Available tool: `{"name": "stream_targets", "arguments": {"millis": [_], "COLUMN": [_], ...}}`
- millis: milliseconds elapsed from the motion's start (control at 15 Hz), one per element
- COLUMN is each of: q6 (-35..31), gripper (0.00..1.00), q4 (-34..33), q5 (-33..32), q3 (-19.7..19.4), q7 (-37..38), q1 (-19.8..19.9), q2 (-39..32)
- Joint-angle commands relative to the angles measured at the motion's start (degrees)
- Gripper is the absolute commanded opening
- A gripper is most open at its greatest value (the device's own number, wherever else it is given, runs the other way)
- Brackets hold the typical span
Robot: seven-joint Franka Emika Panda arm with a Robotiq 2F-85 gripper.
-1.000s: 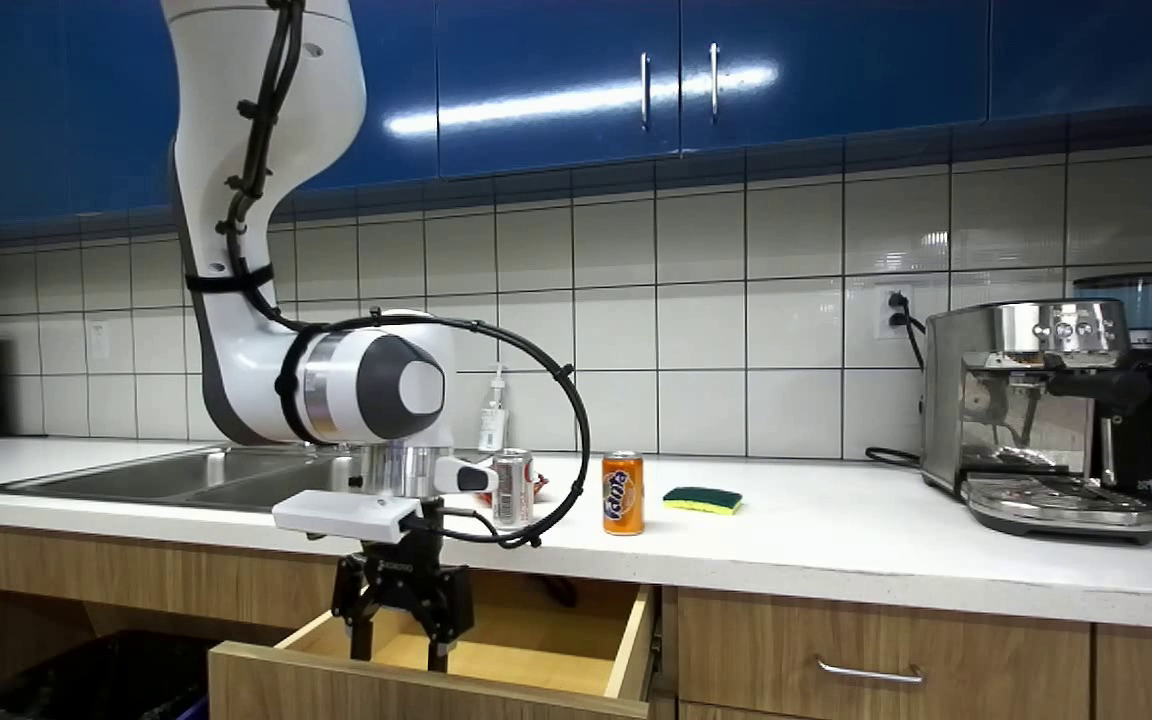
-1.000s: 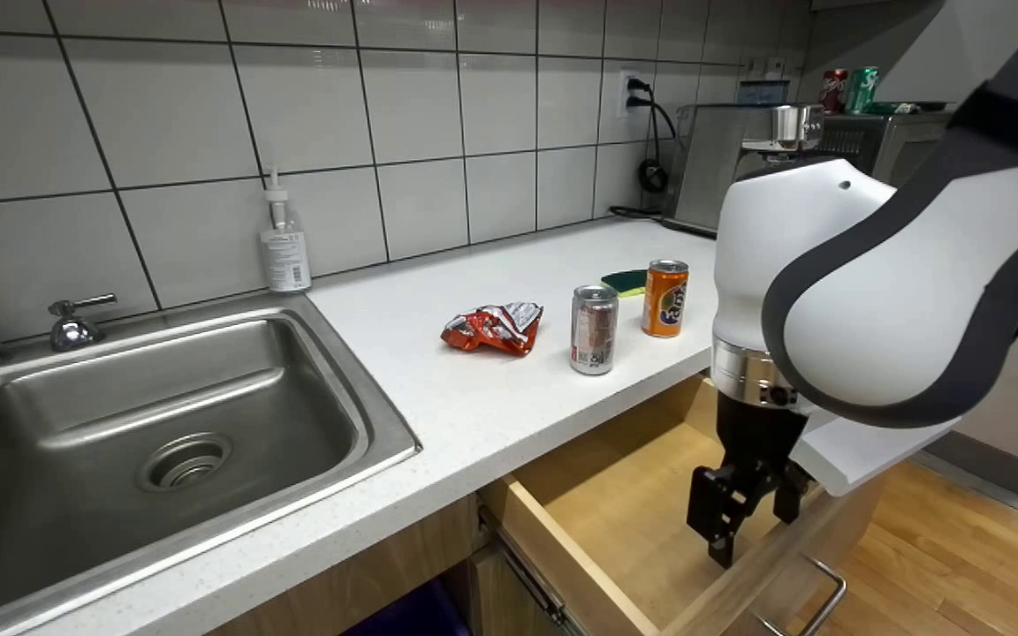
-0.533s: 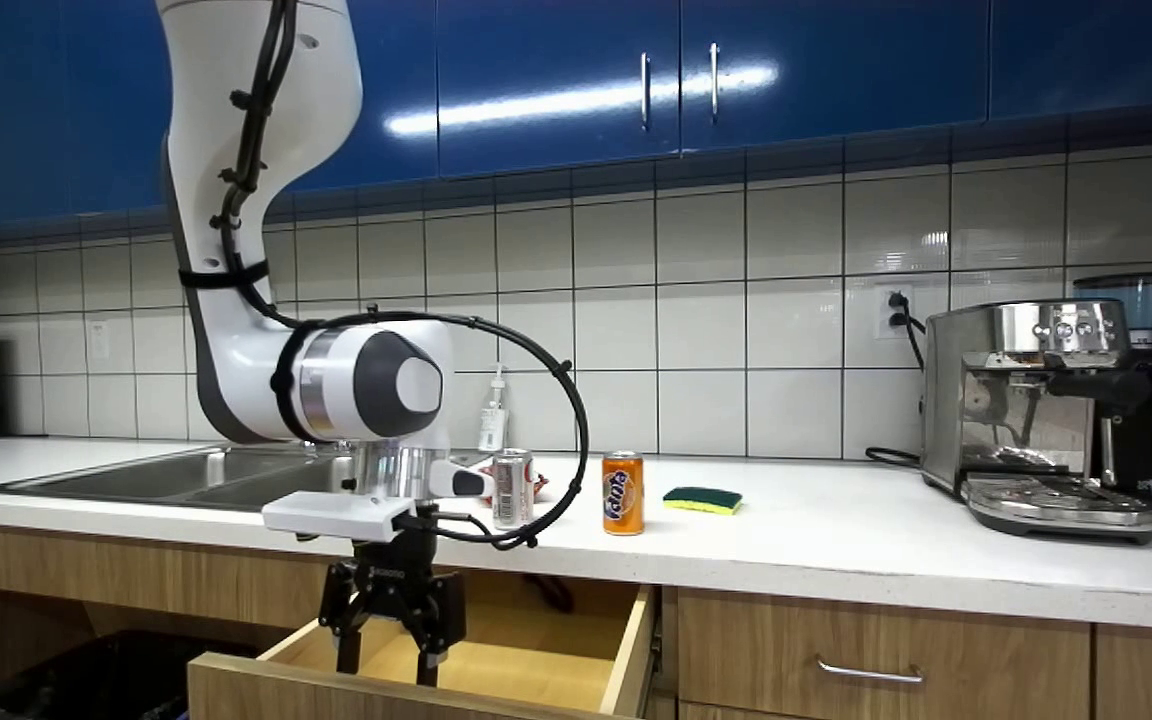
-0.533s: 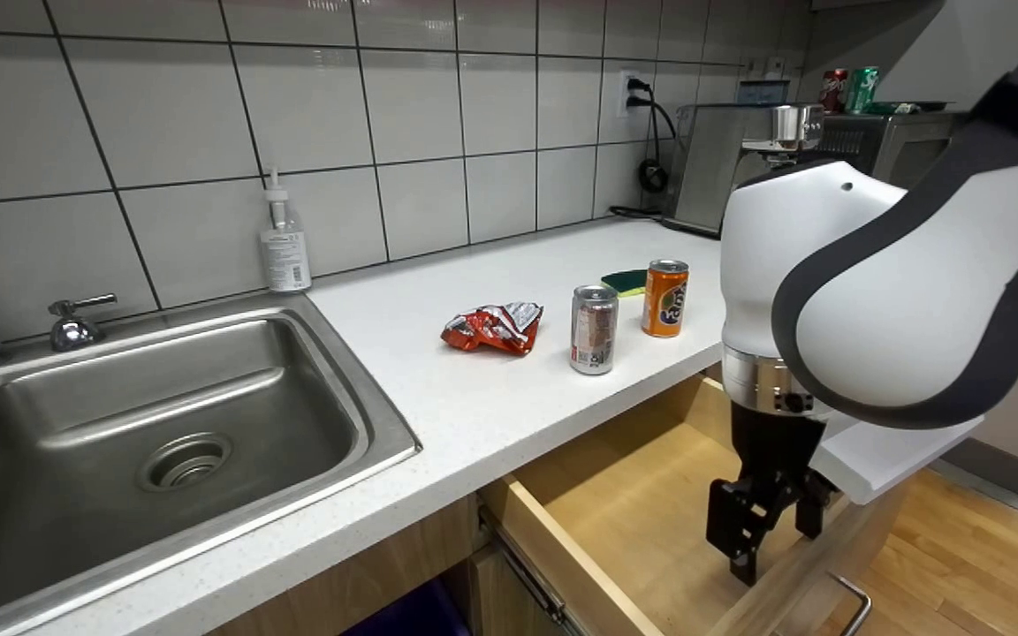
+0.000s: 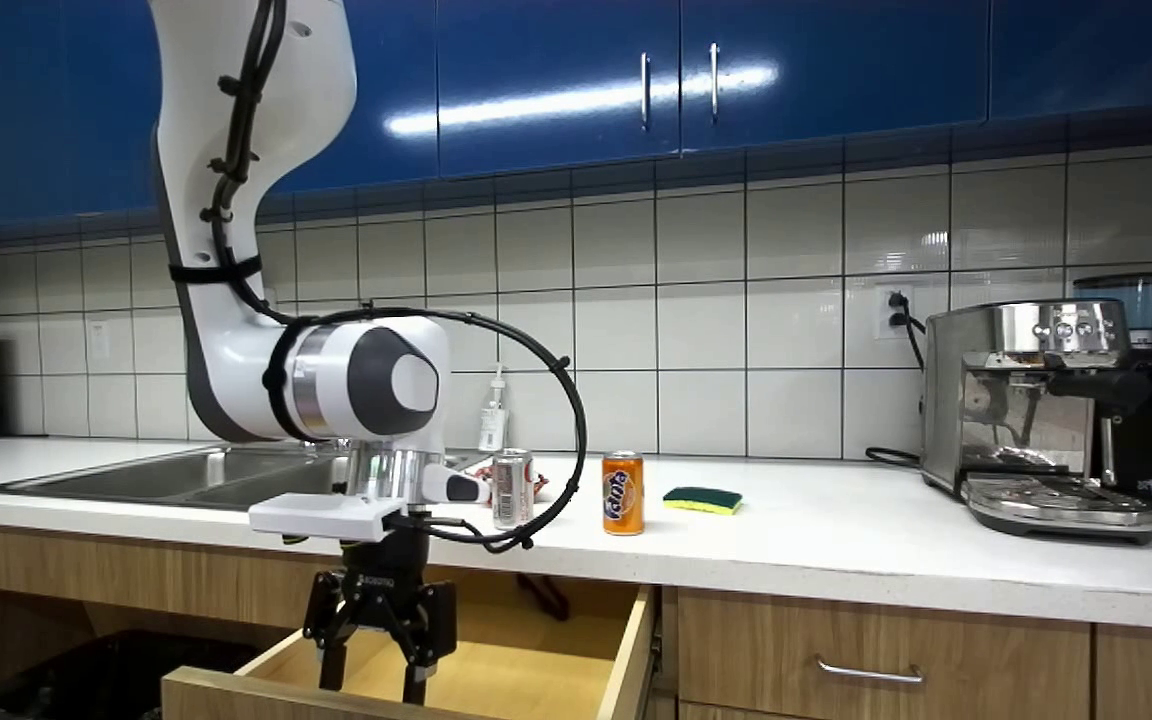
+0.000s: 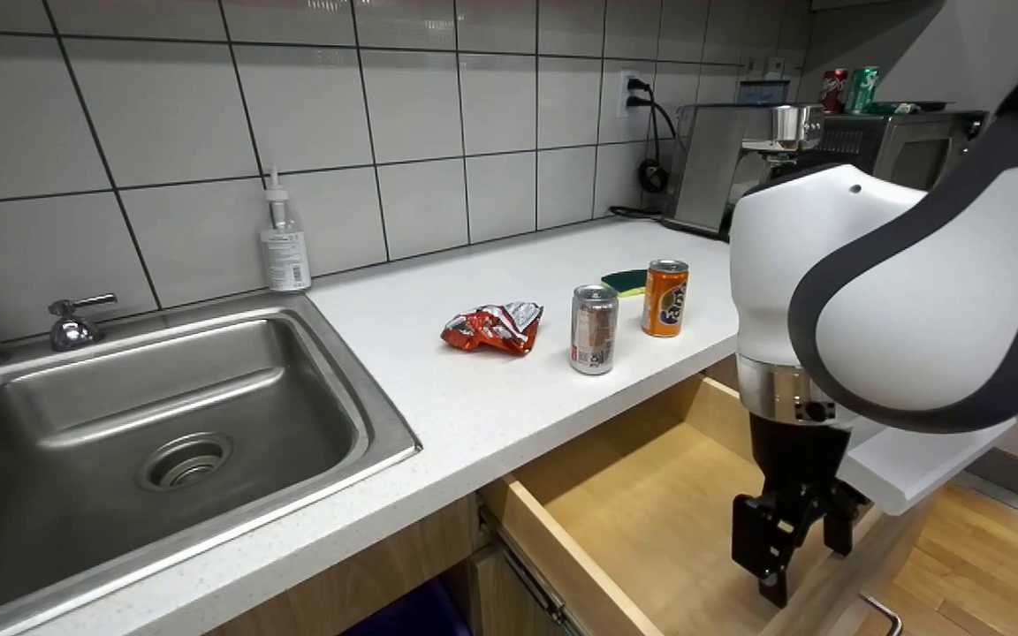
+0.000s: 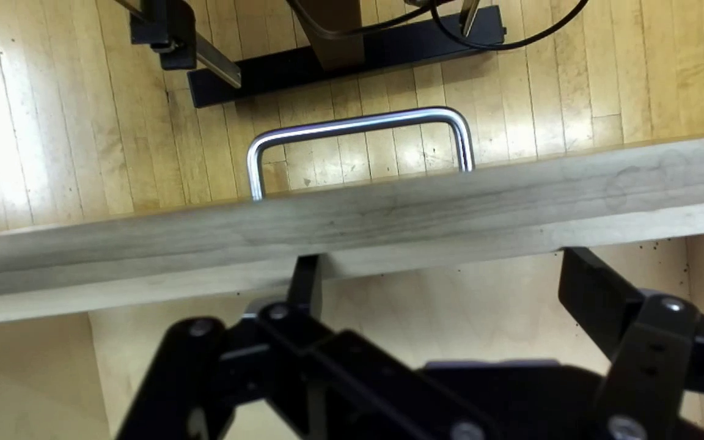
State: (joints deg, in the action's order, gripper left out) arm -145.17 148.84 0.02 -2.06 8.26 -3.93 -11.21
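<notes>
My gripper (image 7: 443,269) points down inside a pulled-out wooden drawer (image 6: 575,561), its jaws wide apart and nothing held between them. In the wrist view the black fingertips (image 7: 577,269) stand against the inner face of the drawer front (image 7: 352,227), seemingly touching it. Beyond that front, a metal bar handle (image 7: 358,126) sticks out over the floor. Both exterior views show the gripper (image 5: 373,678) just behind the drawer front, lower than the countertop edge. A dark, thin object (image 5: 546,596) lies toward the drawer's back, too shadowed to identify.
On the white countertop (image 6: 412,380) stand a silver can (image 6: 594,331) and an orange can (image 6: 665,300), with a crumpled red wrapper (image 6: 493,329) and a green-yellow sponge (image 5: 702,500) nearby. A sink (image 6: 208,389) and an espresso machine (image 5: 1026,400) flank them. Stand legs (image 7: 254,79) rest on the floor.
The drawer has slid farther out of the cabinet, and my gripper has moved outward together with its front. The jaws stay open. Items on the counter have not moved.
</notes>
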Motion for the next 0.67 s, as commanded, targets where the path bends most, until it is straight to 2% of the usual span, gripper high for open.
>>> {"name": "stream_targets", "arguments": {"millis": [0, 600], "q6": [3.1, 5.0], "gripper": [1.0, 1.0], "q4": [2.3, 1.9], "q5": [-1.1, -1.2], "q3": [0.0, -0.8], "q7": [-0.1, -1.0], "q1": [1.1, 2.3], "q2": [3.2, 5.4]}}
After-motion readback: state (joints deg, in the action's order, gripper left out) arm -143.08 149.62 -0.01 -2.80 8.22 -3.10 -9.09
